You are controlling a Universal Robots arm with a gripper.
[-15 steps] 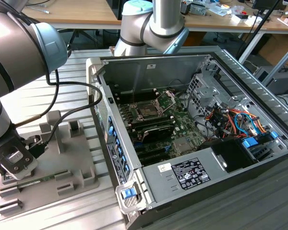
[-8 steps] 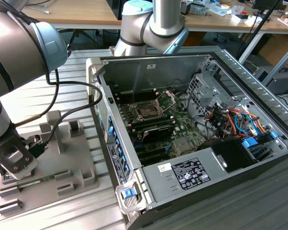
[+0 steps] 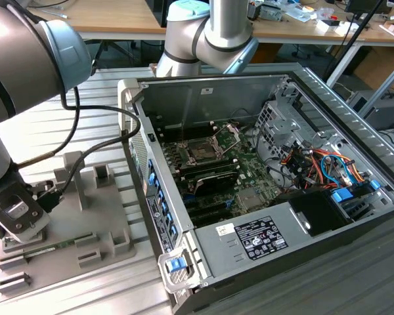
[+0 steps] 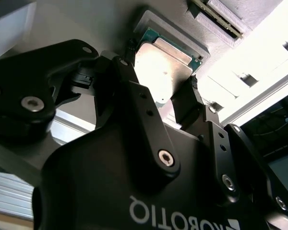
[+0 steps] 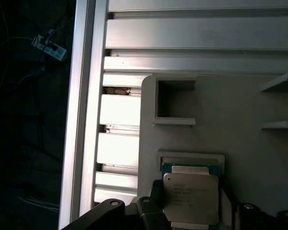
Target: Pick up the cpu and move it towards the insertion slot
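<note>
The pincer (image 4: 159, 67) is drawn in on the cpu (image 4: 164, 66): in both wrist views a black finger (image 5: 157, 203) bears on each of two opposite edges of the cpu (image 5: 190, 196). The chip, silver top up, lies between the fingers in a shallow square pocket of the grey holder (image 5: 240, 110) directly under the pincer. In the exterior view a green memory stick (image 3: 52, 248) lies in the same holder just beside the pincer (image 3: 18, 230). Beneath the holder spreads the slatted aluminium table (image 5: 182, 33). Well away from the pincer stands the open computer case (image 3: 203, 88), with the insertion slot (image 3: 200, 151) on its board, its metal plate hinged up.
</note>
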